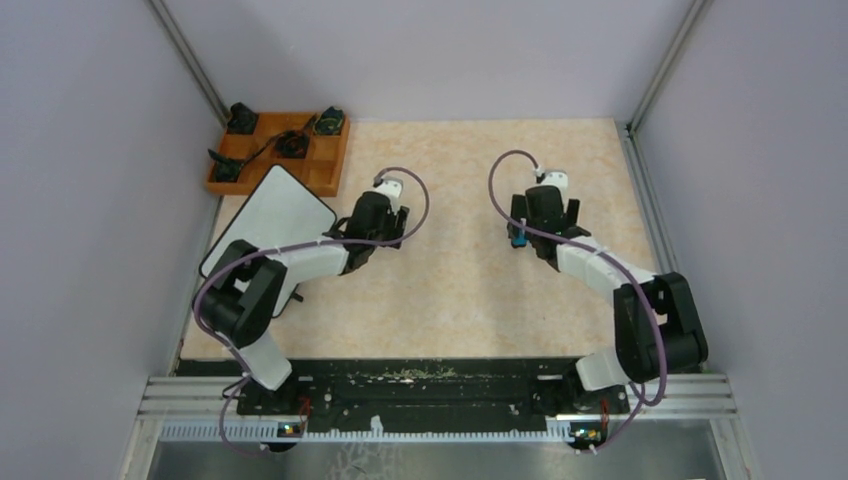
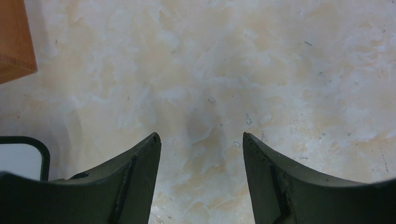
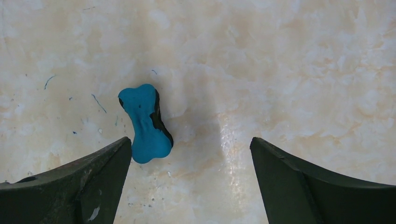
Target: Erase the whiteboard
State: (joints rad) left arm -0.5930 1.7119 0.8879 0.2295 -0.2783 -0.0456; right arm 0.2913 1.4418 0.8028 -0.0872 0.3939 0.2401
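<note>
The whiteboard, white with a thin black edge and no writing that I can see, lies at the left of the table, partly under my left arm. One of its corners shows in the left wrist view. My left gripper is open and empty over bare table, right of the board. A blue bone-shaped eraser with a black underside lies on the table; it shows in the top view. My right gripper is open and empty, with the eraser just ahead of its left finger.
An orange compartmented wooden tray holding small black parts stands at the back left, beyond the whiteboard; its corner shows in the left wrist view. Grey walls close in the left, right and back sides.
</note>
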